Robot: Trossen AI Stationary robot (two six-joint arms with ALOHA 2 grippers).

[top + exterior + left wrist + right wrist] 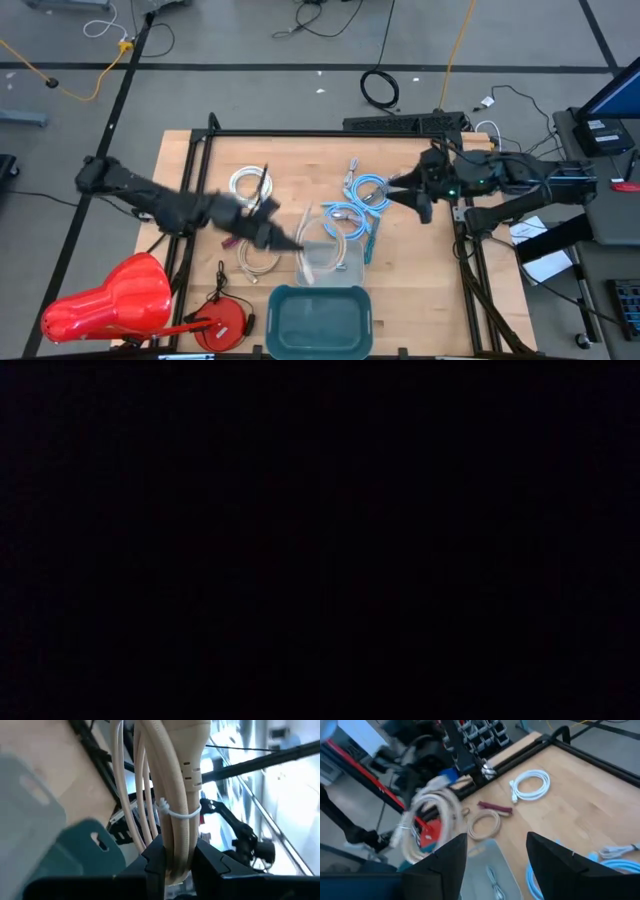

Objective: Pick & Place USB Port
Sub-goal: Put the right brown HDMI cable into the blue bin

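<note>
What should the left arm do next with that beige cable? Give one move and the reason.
Probably carry it on over the teal bin before releasing: the left gripper is shut on the beige cable bundle, which hangs short of the bin, over the clear tray.

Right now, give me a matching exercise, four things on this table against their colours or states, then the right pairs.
Things:
1. Bundled cable
2. Bin
3. Coiled cable near the table's far edge
4. Cables by the right gripper

Colours or states:
A. Teal
B. Light blue
C. Beige, held in the left gripper
D. White, lying loose

Pairs: 1-C, 2-A, 3-D, 4-B
</note>
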